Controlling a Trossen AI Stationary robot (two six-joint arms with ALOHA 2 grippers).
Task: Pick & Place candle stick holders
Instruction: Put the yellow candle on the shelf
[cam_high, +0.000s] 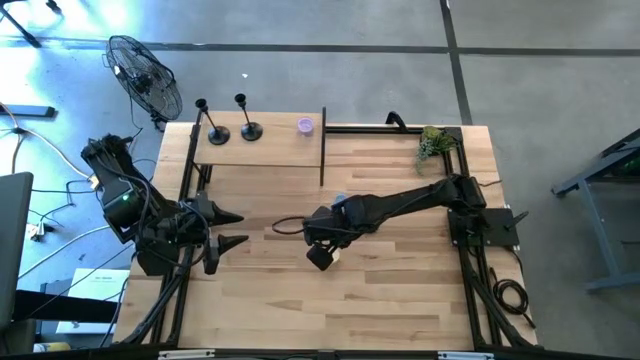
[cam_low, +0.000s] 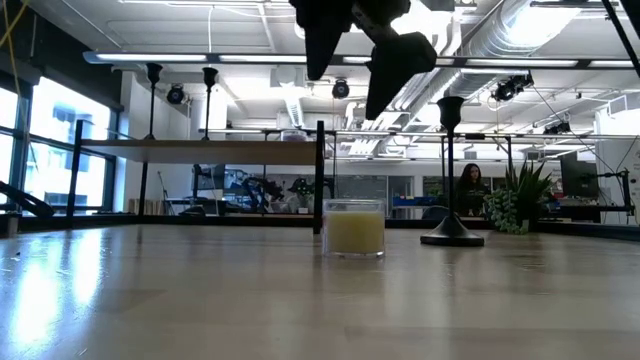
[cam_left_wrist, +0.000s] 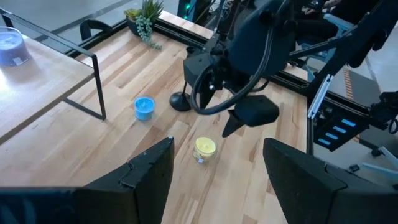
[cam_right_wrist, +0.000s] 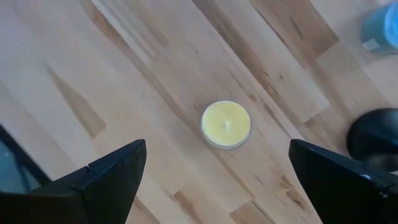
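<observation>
Holders: two (cam_high: 216, 121) stand on the shelf (cam_high: 270, 150) at 11 o'clock, one (cam_left_wrist: 181, 101) remains on the surface (cam_high: 400, 290), and we hang our released right hand (cam_high: 322, 255) over a yellow candle (cam_right_wrist: 226, 124).

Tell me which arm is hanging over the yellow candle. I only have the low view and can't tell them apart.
Observer: It's the right gripper. From above, that arm reaches in from the right side, and its wrist view shows the yellow candle centred between the open fingers.
Operator: And the other arm?
Observer: The left gripper sits at the left edge of the table, open, with nothing in it.
Operator: Is there anything down there I'm missing?
Observer: Yes. A blue candle stands beside the candle stick holder behind the yellow one, close to it but not touching.
</observation>
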